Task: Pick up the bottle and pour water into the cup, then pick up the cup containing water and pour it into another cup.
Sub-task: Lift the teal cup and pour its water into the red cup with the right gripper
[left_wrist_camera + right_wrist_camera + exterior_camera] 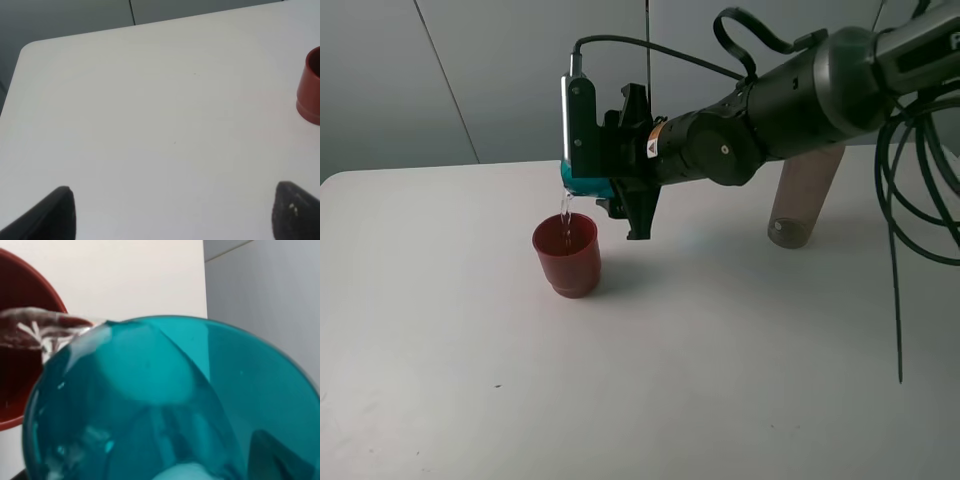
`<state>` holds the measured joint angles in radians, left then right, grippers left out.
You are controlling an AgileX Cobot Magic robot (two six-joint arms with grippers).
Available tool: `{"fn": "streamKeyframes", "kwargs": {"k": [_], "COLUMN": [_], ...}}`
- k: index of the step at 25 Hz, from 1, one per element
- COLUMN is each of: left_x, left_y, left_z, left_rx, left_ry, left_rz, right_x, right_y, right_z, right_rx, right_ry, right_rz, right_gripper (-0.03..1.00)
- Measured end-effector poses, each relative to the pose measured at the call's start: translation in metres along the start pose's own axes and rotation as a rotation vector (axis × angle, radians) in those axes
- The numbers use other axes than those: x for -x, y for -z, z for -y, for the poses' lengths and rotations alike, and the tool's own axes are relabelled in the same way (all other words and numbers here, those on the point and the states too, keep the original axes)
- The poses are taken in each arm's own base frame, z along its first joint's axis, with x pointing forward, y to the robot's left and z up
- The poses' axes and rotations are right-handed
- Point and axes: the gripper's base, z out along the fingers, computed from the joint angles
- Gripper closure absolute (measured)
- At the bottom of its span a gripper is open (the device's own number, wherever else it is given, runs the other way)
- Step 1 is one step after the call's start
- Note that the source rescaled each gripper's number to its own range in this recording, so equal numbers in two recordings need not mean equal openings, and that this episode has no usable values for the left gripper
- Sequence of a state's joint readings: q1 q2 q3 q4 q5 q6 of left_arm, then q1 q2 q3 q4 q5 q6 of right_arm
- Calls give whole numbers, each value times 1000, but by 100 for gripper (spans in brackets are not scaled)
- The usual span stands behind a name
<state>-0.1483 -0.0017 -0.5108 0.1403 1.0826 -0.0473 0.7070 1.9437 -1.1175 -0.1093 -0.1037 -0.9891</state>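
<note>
My right gripper (605, 180) is shut on the teal cup (586, 186) and holds it tipped on its side just above the dark red cup (567, 256). A thin stream of water (565, 212) runs from the teal cup's rim into the red cup. In the right wrist view the teal cup (170, 405) fills the frame, with water spilling over its rim toward the red cup (20, 370). The grey-brown bottle (802, 198) stands on the table at the right, behind my right arm. My left gripper (172, 212) is open and empty over bare table; the red cup (310, 87) shows at that view's edge.
The white table (720, 360) carries only the red cup and the bottle. Black cables (910, 180) hang down at the right edge. A grey wall stands behind the table's far edge.
</note>
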Motion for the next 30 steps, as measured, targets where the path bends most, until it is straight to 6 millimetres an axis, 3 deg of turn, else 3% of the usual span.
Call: {"fn": "streamKeyframes", "kwargs": {"k": [11,30], "left_x": [0,0], "left_y": [0,0], "left_z": [0,0], "left_rx": [0,0], "left_ry": [-4,-2], "left_rz": [0,0], "right_x": [5,1], "right_y": [-2,-12], "right_z": [9,3], "right_rx": [-24,-19], "right_ry": [89,239], "right_rz": [10,7], "right_gripper": [86,86]}}
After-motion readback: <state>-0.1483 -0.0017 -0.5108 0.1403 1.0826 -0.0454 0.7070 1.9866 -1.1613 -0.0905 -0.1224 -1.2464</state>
